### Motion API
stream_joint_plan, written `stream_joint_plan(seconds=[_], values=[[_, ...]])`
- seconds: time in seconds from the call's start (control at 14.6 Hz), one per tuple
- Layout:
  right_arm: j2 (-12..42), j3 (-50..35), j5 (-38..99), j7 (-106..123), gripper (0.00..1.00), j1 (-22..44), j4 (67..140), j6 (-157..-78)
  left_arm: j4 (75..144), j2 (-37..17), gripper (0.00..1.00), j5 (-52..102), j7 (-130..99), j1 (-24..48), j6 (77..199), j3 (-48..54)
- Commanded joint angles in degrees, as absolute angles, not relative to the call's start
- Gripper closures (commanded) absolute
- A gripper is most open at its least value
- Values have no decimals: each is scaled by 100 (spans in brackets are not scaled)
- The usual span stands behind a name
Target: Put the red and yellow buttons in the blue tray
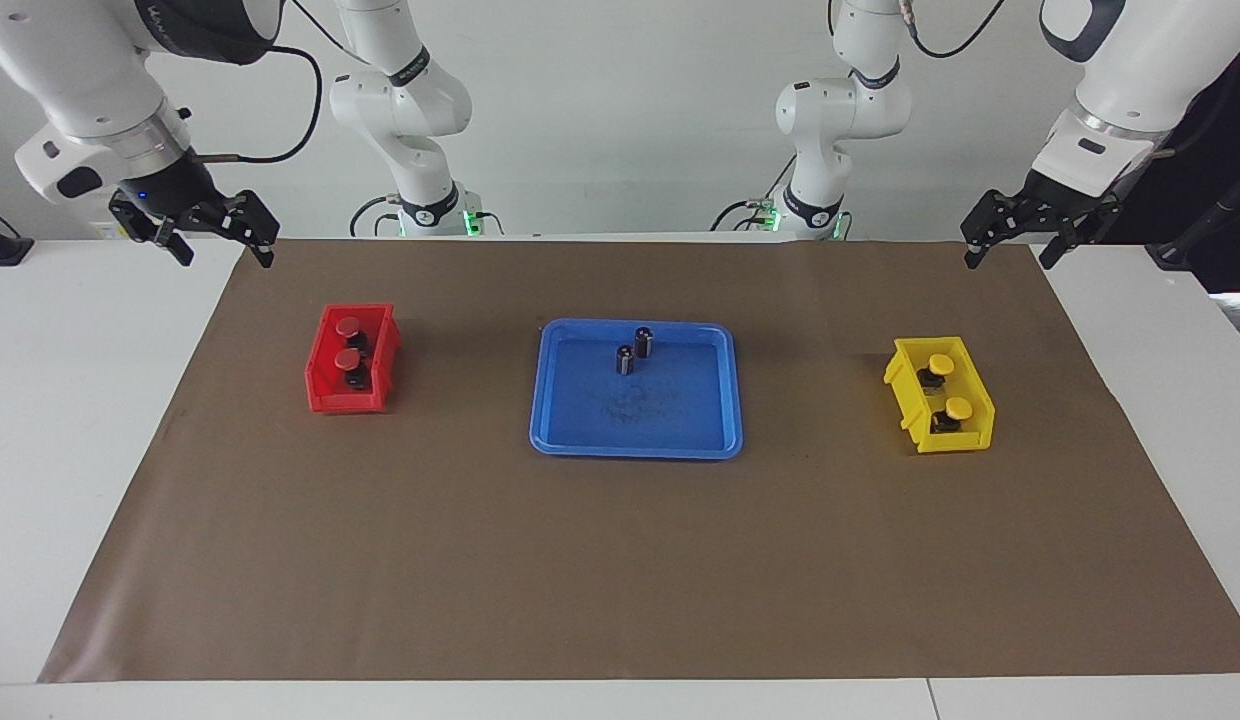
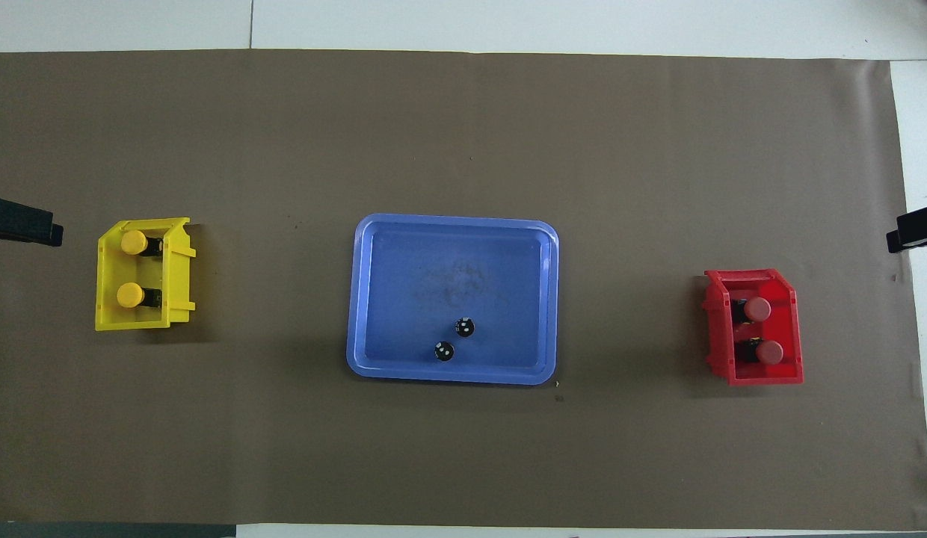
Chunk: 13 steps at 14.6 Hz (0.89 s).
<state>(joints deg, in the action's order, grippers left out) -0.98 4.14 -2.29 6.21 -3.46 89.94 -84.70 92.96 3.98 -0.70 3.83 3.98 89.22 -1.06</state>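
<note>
Partly hidden, button bodies (image 1: 355,372), bin walls (image 1: 323,362)

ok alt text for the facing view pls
A blue tray holding two dark cylinders sits mid-table between a red bin with two red buttons and a yellow bin with two yellow buttons. Left gripper and right gripper wait open.

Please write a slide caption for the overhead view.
Two yellow buttons wait in the yellow bin, two red buttons in the red bin; the blue tray holds none.

facing: high, across table | overhead: steeply down — both share blue tray (image 1: 635,440)
</note>
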Motion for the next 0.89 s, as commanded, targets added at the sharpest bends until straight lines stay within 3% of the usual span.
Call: stream_joint_plan(seconds=[0.0,0.82], values=[[-158,387,-246,562,0,-360,9035,-8543,9448,554,0,9,413,369,8895,-114],[-185,378,-246,667,0,-308,9140,-8596,9448,545,0,9,413,369,8895,-114]])
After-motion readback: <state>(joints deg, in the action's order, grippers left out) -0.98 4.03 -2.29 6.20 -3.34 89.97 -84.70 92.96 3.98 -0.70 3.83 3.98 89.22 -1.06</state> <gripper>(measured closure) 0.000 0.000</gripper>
